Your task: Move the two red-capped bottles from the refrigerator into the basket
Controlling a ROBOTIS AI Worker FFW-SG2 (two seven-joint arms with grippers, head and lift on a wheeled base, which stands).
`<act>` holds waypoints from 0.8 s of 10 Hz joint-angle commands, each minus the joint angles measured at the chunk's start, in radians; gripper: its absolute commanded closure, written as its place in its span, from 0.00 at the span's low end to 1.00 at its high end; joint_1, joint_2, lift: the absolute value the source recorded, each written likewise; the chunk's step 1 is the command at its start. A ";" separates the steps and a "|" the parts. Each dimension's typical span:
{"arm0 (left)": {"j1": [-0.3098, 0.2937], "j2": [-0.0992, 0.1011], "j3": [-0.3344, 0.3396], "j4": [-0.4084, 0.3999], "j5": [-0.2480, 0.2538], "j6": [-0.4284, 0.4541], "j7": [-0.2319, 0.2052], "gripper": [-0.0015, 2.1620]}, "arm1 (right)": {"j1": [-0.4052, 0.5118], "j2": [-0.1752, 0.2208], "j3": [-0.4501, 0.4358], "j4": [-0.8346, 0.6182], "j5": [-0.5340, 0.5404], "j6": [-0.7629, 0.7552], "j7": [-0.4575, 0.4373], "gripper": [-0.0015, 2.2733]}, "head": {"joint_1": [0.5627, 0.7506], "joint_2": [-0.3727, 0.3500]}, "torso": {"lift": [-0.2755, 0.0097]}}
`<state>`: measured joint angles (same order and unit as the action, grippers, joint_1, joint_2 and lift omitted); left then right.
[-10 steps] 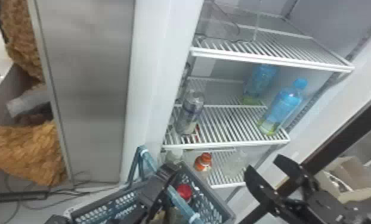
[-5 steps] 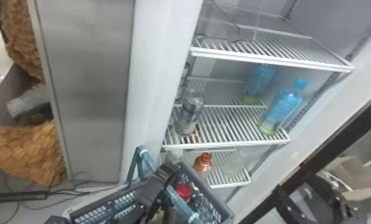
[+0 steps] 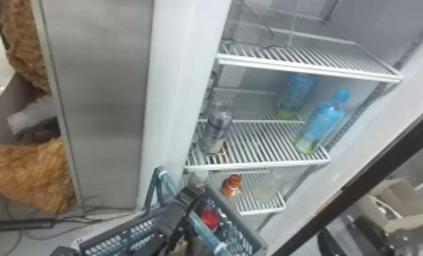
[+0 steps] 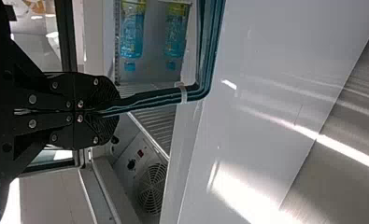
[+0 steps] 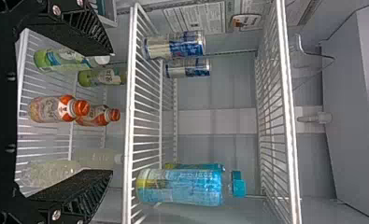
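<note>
Wrapping up looks likely: one red-capped bottle (image 3: 209, 219) sits in the basket (image 3: 240, 236), though whether its mate is in too, I can't tell. Left pincer (image 4: 116, 112) clamps the handle (image 4: 154, 98), right pincer (image 5: 112, 112) gapes empty; next, confirm the second, then back clear.

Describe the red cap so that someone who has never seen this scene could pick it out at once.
Start at the open refrigerator and find the dark basket in front of it. Inside the basket, beside the blue-green handle, is a round cap. It is deep red, unlike the orange-capped bottle on the refrigerator shelf beyond.
</note>
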<state>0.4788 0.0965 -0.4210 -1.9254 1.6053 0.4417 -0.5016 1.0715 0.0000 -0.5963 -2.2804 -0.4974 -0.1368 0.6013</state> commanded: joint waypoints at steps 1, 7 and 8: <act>0.000 -0.003 -0.002 0.000 0.000 0.000 0.000 0.56 | -0.001 0.001 0.012 0.006 0.001 -0.001 0.000 0.05 | 0.70 0.03 | 0.97; 0.000 -0.008 0.000 0.000 0.000 0.003 0.000 0.56 | -0.011 0.001 0.018 0.016 -0.009 -0.001 0.000 0.05 | 0.70 0.03 | 0.97; 0.000 -0.008 0.000 0.000 0.000 0.003 0.000 0.56 | -0.014 0.001 0.020 0.021 -0.011 -0.001 0.000 0.05 | 0.70 0.03 | 0.97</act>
<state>0.4801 0.0890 -0.4207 -1.9254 1.6053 0.4442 -0.5016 1.0591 0.0000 -0.5770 -2.2612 -0.5076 -0.1375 0.6012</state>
